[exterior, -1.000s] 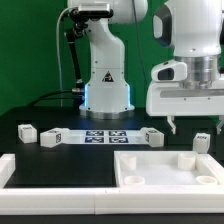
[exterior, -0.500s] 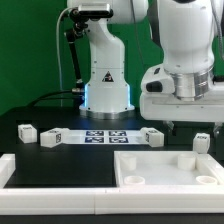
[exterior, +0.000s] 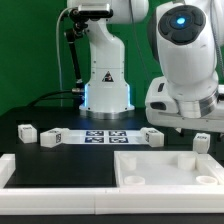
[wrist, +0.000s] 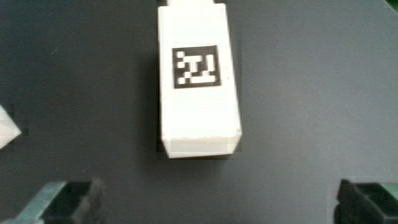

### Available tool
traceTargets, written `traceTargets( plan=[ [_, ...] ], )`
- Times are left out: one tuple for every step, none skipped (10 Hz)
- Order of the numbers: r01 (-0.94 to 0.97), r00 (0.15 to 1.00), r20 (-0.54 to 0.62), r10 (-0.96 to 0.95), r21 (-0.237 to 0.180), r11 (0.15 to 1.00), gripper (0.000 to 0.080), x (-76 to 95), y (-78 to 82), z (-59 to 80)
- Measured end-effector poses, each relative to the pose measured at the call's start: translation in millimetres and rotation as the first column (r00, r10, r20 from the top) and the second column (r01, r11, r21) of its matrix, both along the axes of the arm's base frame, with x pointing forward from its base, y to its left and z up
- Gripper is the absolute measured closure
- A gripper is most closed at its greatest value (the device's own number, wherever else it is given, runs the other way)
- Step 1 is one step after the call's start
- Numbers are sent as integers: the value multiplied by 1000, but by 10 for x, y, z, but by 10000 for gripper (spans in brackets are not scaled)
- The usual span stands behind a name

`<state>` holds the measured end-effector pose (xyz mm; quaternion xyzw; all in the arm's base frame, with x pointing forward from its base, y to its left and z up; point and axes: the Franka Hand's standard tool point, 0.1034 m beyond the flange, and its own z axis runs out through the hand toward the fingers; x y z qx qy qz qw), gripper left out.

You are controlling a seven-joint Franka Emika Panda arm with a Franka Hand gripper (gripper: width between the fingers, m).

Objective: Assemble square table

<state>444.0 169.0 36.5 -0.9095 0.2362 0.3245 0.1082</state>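
The white square tabletop (exterior: 170, 166), tray-like with a raised rim, lies at the front on the exterior view's right. Short white tagged legs lie on the black table: two on the left (exterior: 27, 131) (exterior: 47, 138), one mid-right (exterior: 150, 136), one far right (exterior: 201, 141). My gripper (exterior: 181, 126) hangs above the table by the far right leg, behind the tabletop. In the wrist view one white leg (wrist: 196, 80) with a black-and-white tag lies just ahead of my gripper (wrist: 217, 205). Its dark fingertips (wrist: 63, 200) stand wide apart with nothing between them.
The marker board (exterior: 100, 136) lies flat mid-table before the robot base (exterior: 105, 90). A long white border rail (exterior: 50, 172) runs along the front left. A green wall stands behind. A white corner (wrist: 7, 125) shows at the wrist view's edge.
The arm has swung and turned above the right side of the table; the wrist now faces differently and the gripper sits slightly lower and further right. No part has moved.
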Motion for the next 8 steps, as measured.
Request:
traceTargets(
  plan=[
    [2,1000,-1,-2,0,1000,151,0,-8,-4],
    [1,1000,-2,-1,0,1000,151,-2,-7,-8],
    [2,1000,-5,-2,1,1000,151,-14,4,-21],
    [44,999,-27,-43,36,998,151,-56,91,-79],
    [53,998,-23,-51,110,992,151,-52,98,-105],
    [68,997,-29,-66,90,994,151,-39,46,-114],
    [64,998,-29,-62,90,994,151,-45,57,-115],
    [65,998,-29,-63,90,994,151,-44,51,-117]
  ],
)
